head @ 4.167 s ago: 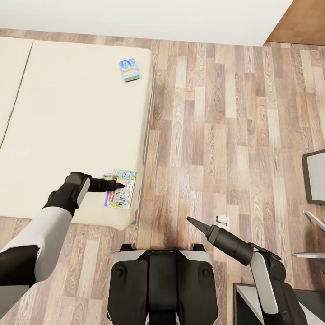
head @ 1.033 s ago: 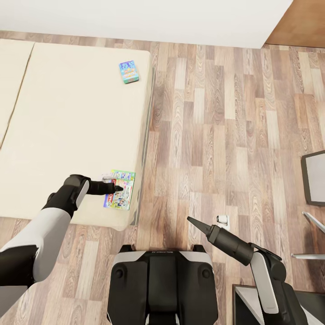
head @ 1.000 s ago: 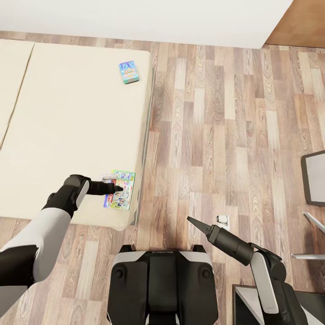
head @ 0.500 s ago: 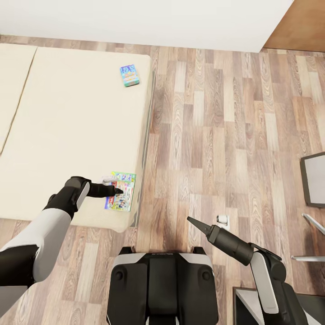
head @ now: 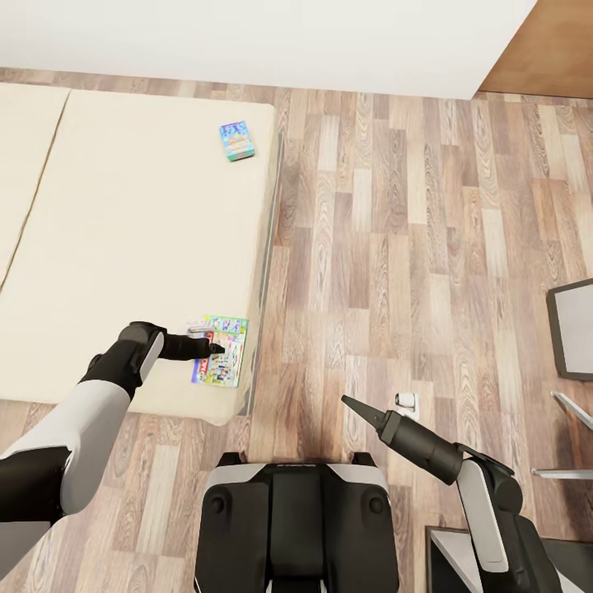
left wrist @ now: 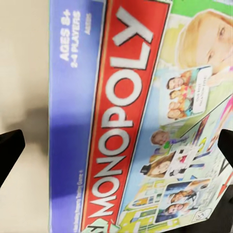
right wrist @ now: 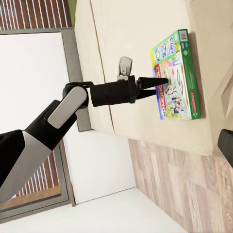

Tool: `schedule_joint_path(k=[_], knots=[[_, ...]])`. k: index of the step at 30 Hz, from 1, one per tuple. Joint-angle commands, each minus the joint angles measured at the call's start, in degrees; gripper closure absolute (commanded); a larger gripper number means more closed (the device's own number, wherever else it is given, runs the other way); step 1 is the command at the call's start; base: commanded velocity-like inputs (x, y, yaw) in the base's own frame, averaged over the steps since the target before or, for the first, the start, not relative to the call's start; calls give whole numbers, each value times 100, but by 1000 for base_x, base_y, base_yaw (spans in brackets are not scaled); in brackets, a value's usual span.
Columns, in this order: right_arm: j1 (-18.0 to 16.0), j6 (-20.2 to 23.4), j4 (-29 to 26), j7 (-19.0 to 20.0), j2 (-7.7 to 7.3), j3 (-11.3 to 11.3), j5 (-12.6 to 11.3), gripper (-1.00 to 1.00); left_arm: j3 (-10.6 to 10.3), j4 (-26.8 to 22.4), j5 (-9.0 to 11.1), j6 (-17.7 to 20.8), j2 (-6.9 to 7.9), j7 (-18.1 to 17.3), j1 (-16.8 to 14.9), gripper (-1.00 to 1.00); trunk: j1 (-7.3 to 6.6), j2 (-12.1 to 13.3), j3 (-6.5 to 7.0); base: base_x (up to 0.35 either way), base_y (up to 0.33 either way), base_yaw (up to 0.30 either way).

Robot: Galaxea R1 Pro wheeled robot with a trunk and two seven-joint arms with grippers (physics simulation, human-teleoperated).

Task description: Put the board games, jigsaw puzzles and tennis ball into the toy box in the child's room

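The bed (head: pixel 123 247), a smooth cream mattress with a thin grey frame, is lying at the left on a wood plank floor (head: pixel 395 247). The left gripper (head: pixel 216 347) is hovering over the flat, glossy Monopoly box (head: pixel 221 361) at the mattress's near right corner, fingers spread wide apart; the left wrist view is showing the red logo band and printed faces that the head view blurs. A smaller blue box (head: pixel 236 140) is resting at the far right edge. At the right, the right gripper (head: pixel 347 403) is tapering to a dark point over the planks, whether open or closed I cannot tell.
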Motion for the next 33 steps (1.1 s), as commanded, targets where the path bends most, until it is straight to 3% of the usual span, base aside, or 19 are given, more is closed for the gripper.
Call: schedule_joint_path(k=[1, 33], knots=[[-3, 27, -1, 19, 5, -10, 3, -100, 29, -5, -53, 24, -4, -46, -2, -100, 3, -9, -6, 0, 0, 0], [-3, 27, -1, 28, 4, -15, 3, -100, 24, -5, -60, 15, -4, -46, -2, -100, 3, -9, -5, 0, -38, 0]])
